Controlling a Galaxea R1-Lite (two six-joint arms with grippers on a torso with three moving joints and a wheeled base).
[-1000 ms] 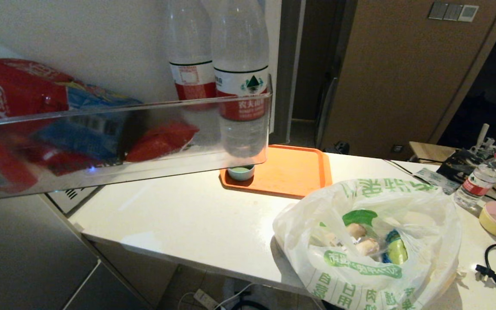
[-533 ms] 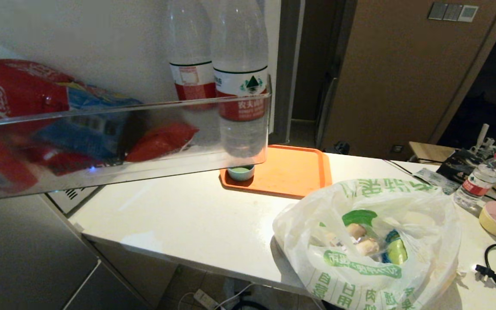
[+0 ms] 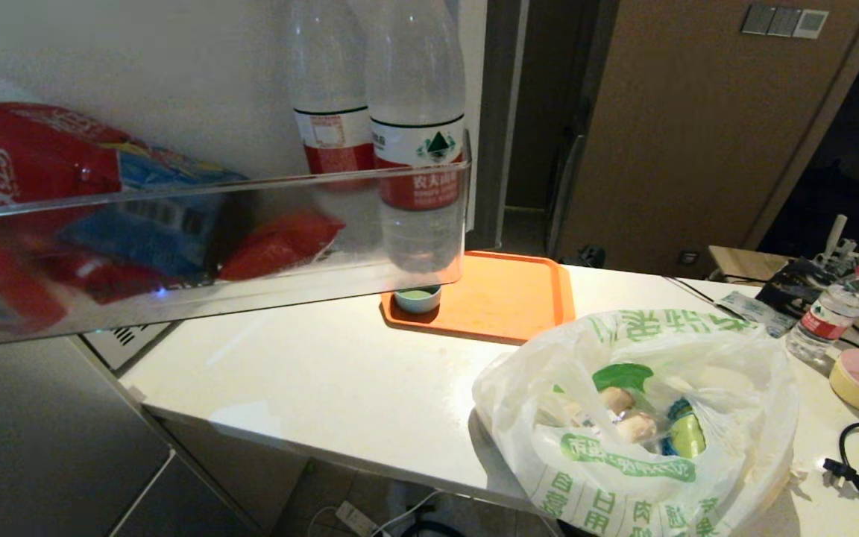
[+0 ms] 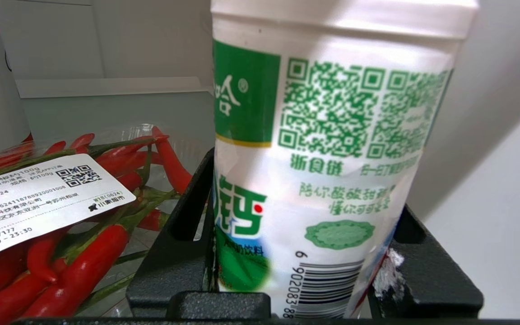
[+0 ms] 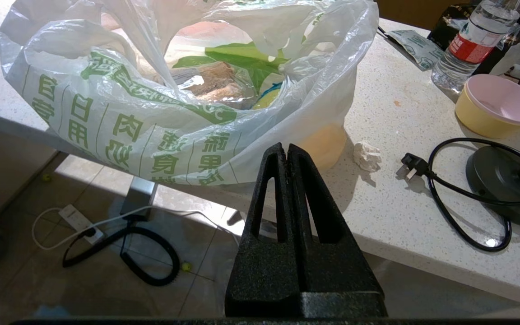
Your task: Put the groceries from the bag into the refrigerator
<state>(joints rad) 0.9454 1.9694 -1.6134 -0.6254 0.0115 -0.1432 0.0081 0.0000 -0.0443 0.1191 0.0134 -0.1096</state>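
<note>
A: Groceries first: where's the white bottle (image 4: 327,180)?

B: Clamped upright in the left gripper (image 4: 303,271), inside the refrigerator (image 4: 490,203), beside a tray of red chillies (image 4: 84,234).

A: And the rest?

B: Right gripper (image 5: 288,155) pressed together, empty, below the bag (image 5: 183,90) on the table (image 5: 400,189).

On the white bottle (image 4: 332,171): green QR code, "浙食链", large "钙", barcode starting "6 902083". On the chilli pack's label (image 4: 34,203): "100g", "7:00 - 23:30", "10107177", a small QR code. On the bag (image 5: 160,135): green characters "日用", "肉奶", "蔬果". On the near water bottle (image 3: 416,164) in the door shelf: "农夫".
</note>
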